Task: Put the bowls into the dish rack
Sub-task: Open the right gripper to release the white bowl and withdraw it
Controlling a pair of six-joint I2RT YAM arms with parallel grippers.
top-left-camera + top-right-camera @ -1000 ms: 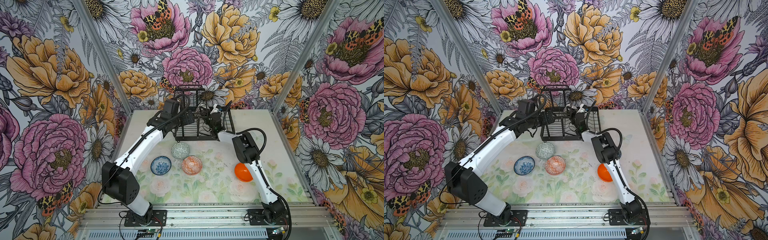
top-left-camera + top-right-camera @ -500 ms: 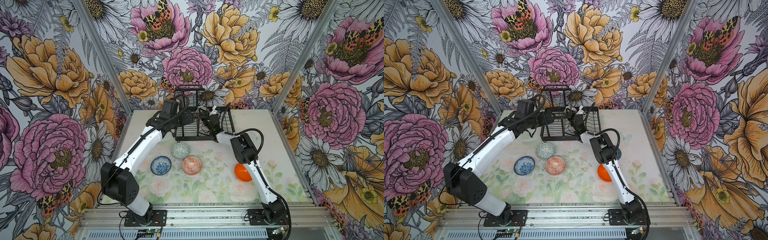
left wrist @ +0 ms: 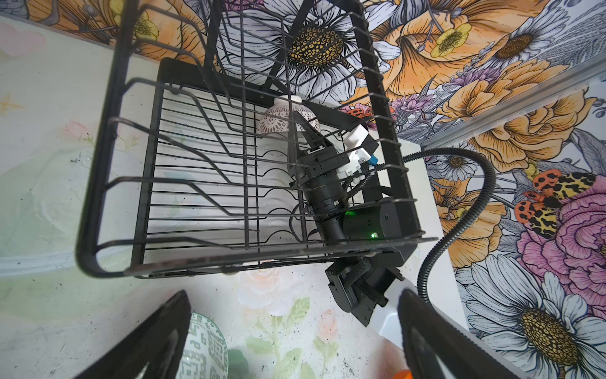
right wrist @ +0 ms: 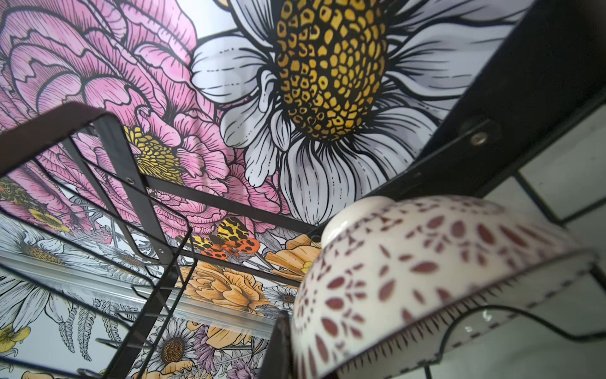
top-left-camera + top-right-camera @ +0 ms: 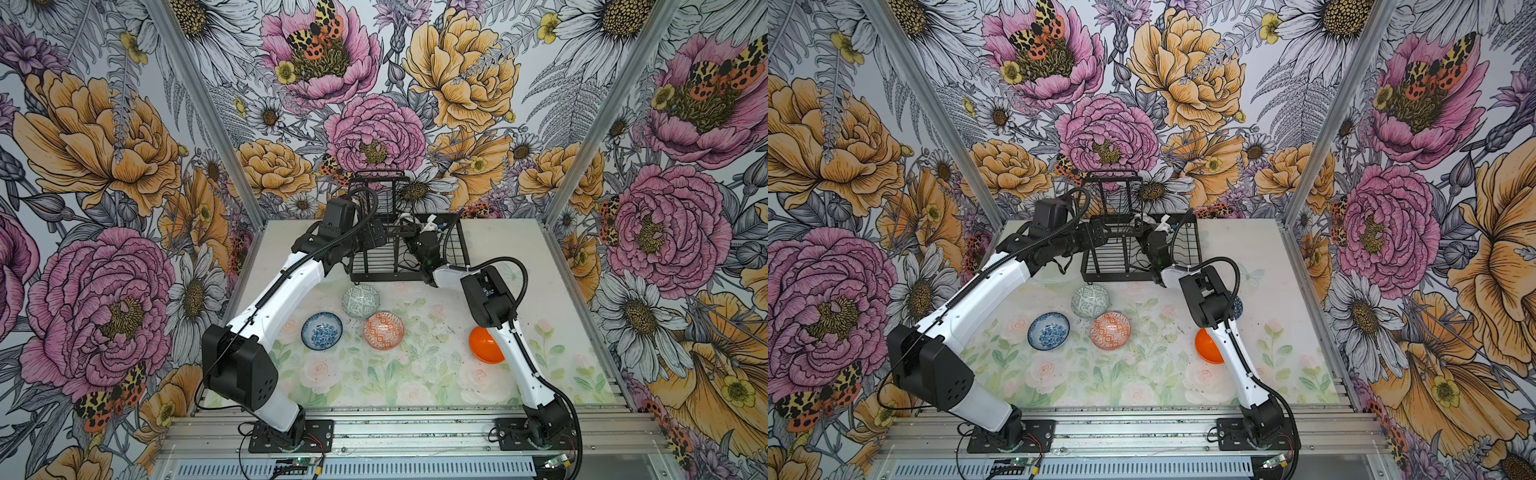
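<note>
Both top views look steeply down from high above the near edge of the surface [image 5: 415, 374], sharing the whole scene (barely offset). The left wrist view looks closely across the rack [image 3: 210, 261]. The right wrist view, inside it, faces upward past a bowl [image 4: 426, 279].

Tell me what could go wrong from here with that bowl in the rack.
The right gripper has its jaws shut on the maroon-and-white bowl, upside down over the wavy wires of the dish rack; once released it might tip or slide. That arm's wrist and cable sit among the rack's wires, so pulling back could snag and drag it. The left gripper, jaws open, hangs close beside the rack and could bump it.
</note>
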